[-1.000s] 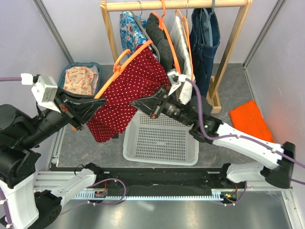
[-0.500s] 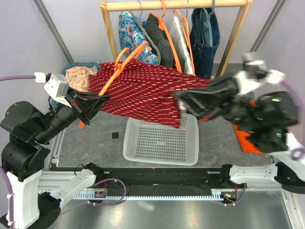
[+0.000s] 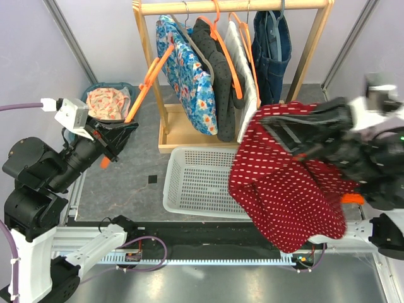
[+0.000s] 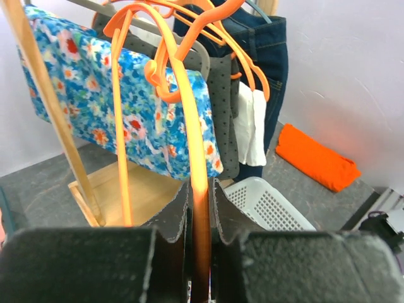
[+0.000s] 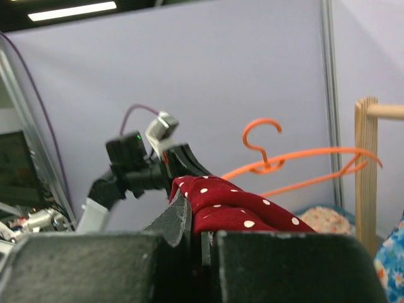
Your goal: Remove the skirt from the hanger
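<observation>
The skirt [image 3: 290,189], dark red with white dots, hangs free of the hanger from my right gripper [image 3: 268,125], which is shut on its top edge at the right of the white basket. In the right wrist view the skirt [image 5: 243,211] bunches up out of the closed gripper [image 5: 197,218]. The bare orange hanger [image 3: 144,85] slants up towards the rack, and my left gripper [image 3: 124,135] is shut on its lower end. In the left wrist view the hanger [image 4: 189,120] rises straight out of that gripper [image 4: 201,205].
A white basket [image 3: 189,189] sits on the floor in the middle. Behind it stands the wooden rack [image 3: 233,6] with a blue floral garment [image 3: 186,69], dark tops and jeans [image 3: 271,44]. A blue bin [image 3: 107,101] holds cloth at the left. An orange cloth [image 4: 315,158] lies at the right.
The skirt has slid off the hanger. My right arm has swung it right and up, and it now hangs loose. The hanger stays bare in the left gripper.
</observation>
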Controlling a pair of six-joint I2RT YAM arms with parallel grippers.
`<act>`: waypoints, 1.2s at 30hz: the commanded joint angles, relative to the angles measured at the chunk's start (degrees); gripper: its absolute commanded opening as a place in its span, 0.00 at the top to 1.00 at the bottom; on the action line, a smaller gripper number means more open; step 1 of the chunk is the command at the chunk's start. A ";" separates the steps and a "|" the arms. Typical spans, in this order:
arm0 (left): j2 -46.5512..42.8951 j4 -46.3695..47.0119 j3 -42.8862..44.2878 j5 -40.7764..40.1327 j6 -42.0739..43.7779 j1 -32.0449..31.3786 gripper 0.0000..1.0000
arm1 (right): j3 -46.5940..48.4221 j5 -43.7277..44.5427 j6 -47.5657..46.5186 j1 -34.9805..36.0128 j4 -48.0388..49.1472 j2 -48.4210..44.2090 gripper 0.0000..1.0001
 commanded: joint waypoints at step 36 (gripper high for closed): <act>25.18 8.38 15.04 14.35 -32.10 19.71 0.98 | -25.75 29.25 2.85 0.22 -8.49 7.23 1.00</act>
